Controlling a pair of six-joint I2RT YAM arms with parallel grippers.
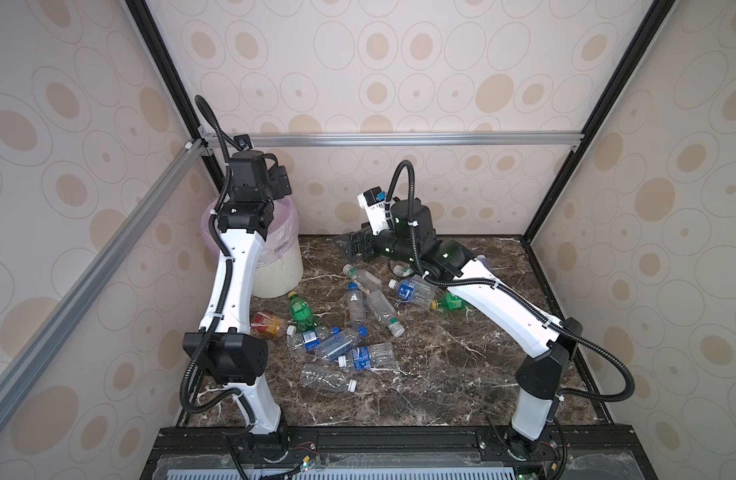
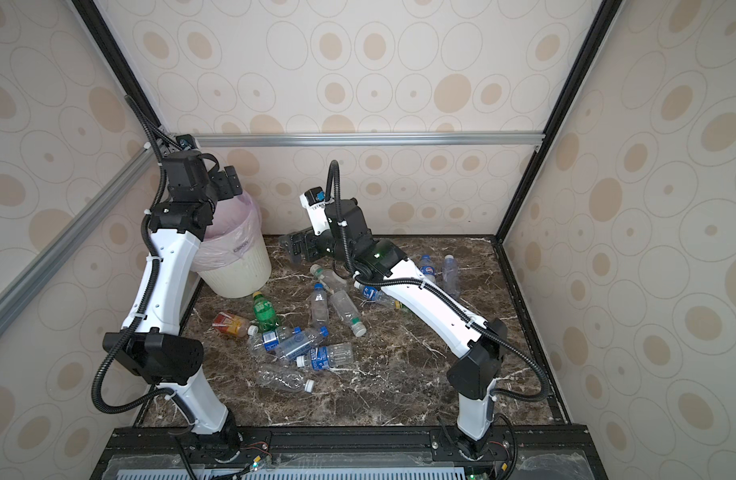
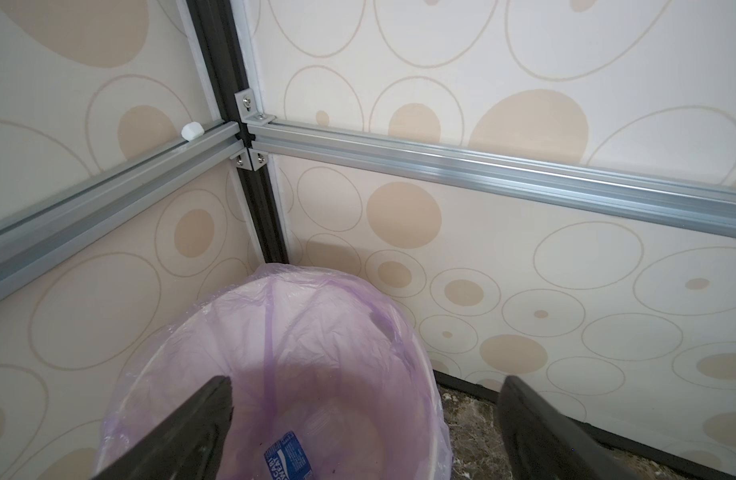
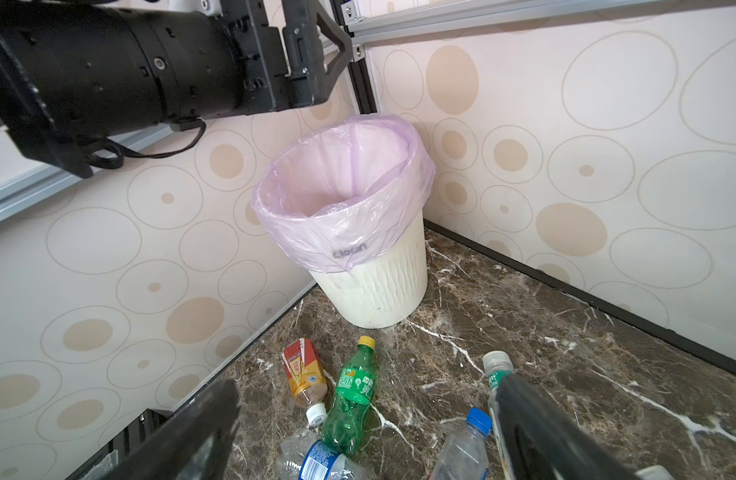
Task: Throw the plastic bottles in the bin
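The bin [image 1: 280,266], cream-white with a pink bag over its rim, stands in the back left corner. My left gripper [image 1: 283,183] hangs over its mouth, open and empty [image 3: 364,415]. Inside the bin lies one bottle with a blue label [image 3: 285,457]. Several plastic bottles lie scattered on the marble floor, among them a green one [image 1: 302,311], clear ones [image 1: 358,305] and a blue-labelled one [image 1: 412,291]. My right gripper [image 1: 347,245] hovers open right of the bin, above the far bottles, holding nothing [image 4: 366,432]. A clear green-labelled bottle [image 4: 497,374] lies partly behind one of its fingers.
An orange-labelled bottle [image 1: 268,324] lies near the left arm's elbow. Aluminium frame rails [image 1: 399,139] cross the papered walls behind and left of the bin. A black frame edge [image 1: 541,282] borders the marble floor on the right.
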